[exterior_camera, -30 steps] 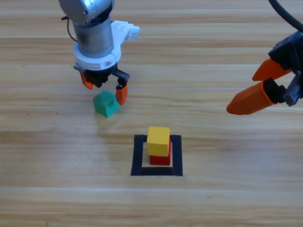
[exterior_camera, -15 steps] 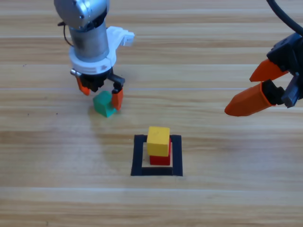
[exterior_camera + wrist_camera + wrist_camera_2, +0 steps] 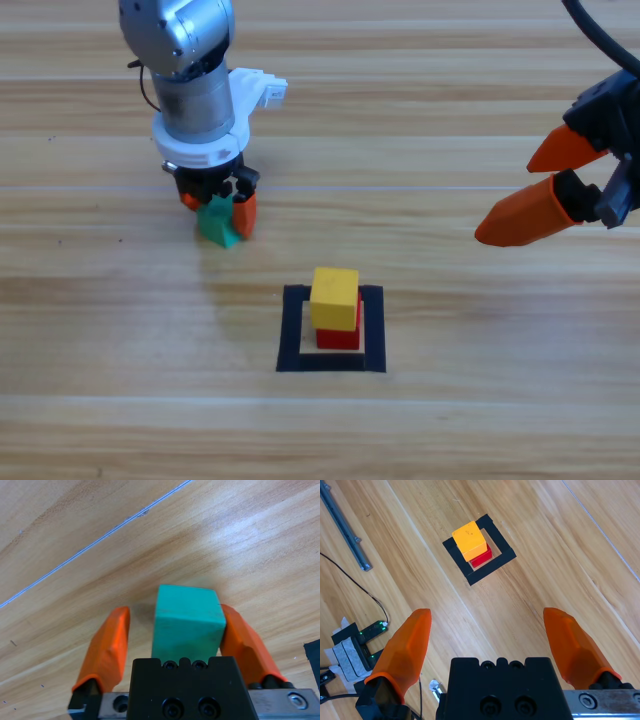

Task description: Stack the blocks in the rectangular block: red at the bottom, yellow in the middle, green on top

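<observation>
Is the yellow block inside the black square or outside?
Inside: the yellow block sits on the red block within the black square.

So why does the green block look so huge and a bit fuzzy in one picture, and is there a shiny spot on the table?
In the left wrist view the camera sits right behind the left gripper, so the green block fills the middle and its near edge looks soft. The same view shows a pale glare patch on the table. In the high view the block looks small.
</observation>
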Controlling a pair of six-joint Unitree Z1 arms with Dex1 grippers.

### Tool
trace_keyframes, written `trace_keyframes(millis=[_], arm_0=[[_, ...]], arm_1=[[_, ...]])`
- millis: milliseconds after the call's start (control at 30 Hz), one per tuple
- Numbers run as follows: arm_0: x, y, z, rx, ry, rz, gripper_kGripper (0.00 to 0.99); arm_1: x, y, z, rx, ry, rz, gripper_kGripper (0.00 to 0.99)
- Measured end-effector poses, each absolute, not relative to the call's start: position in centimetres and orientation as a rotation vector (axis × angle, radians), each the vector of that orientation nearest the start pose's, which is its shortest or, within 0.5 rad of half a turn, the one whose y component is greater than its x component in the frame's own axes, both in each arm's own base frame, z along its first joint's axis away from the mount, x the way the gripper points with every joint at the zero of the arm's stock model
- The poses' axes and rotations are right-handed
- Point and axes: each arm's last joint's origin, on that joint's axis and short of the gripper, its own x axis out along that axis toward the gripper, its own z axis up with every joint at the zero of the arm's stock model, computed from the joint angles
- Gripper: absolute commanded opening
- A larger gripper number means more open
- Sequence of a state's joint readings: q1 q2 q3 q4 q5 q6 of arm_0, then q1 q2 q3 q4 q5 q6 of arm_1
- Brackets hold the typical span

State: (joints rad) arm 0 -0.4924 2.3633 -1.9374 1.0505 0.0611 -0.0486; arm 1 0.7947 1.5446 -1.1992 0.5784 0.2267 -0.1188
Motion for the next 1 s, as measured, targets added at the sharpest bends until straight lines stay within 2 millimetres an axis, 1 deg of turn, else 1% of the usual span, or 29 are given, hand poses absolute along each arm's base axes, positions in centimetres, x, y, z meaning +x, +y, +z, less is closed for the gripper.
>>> trace_keyframes(millis=[100,133,167,300,367,533,600,633,667,700,733,800,867,1000], arm_0=[[42.6,-22.5,19.0,0.369,1.443,-0.313,0.198],[42.5,-22.5,19.0,0.369,1.445,-0.313,0.075],[42.5,-22.5,19.0,0.369,1.445,-0.313,0.038],[42.4,-22.4,18.9,0.367,1.448,-0.309,0.035],[42.3,-22.3,18.9,0.355,1.453,-0.295,0.015],[41.7,-22.1,19.3,0.24,1.492,-0.173,0.0],[41.3,-22.1,20.2,0.172,1.523,-0.091,0.0],[41.1,-22.2,21.1,0.132,1.526,-0.051,0.0],[40.9,-22.6,22.7,0.081,1.505,-0.019,0.0],[40.6,-23.0,23.9,0.056,1.495,-0.004,0.0],[40.0,-23.7,25.8,0.031,1.485,0.022,0.0],[39.2,-24.4,27.6,-0.001,1.469,0.041,0.0],[38.0,-25.2,28.8,-0.022,1.463,0.05,0.0],[35.8,-26.9,30.3,-0.02,1.447,0.02,0.0]], arm_1=[[19.3,21.2,33.9,-0.372,0.868,1.002,0.986],[19.3,21.2,33.9,-0.374,0.867,1.003,0.986],[19.3,21.2,33.9,-0.374,0.867,1.004,0.986],[19.2,21.2,33.9,-0.372,0.868,1.01,0.986],[19.2,21.2,33.9,-0.369,0.869,1.016,0.986],[19.2,21.3,33.9,-0.365,0.87,1.023,0.986],[19.2,21.3,33.9,-0.366,0.87,1.024,0.986],[19.2,21.3,33.9,-0.366,0.87,1.024,0.986],[19.2,21.3,33.9,-0.366,0.869,1.024,0.986],[19.2,21.3,33.9,-0.366,0.87,1.024,0.986],[19.2,21.3,33.9,-0.366,0.869,1.024,0.986],[19.2,21.3,33.9,-0.366,0.87,1.024,0.986],[19.2,21.3,33.9,-0.366,0.87,1.024,0.986],[19.2,21.3,33.9,-0.366,0.87,1.024,0.986]])
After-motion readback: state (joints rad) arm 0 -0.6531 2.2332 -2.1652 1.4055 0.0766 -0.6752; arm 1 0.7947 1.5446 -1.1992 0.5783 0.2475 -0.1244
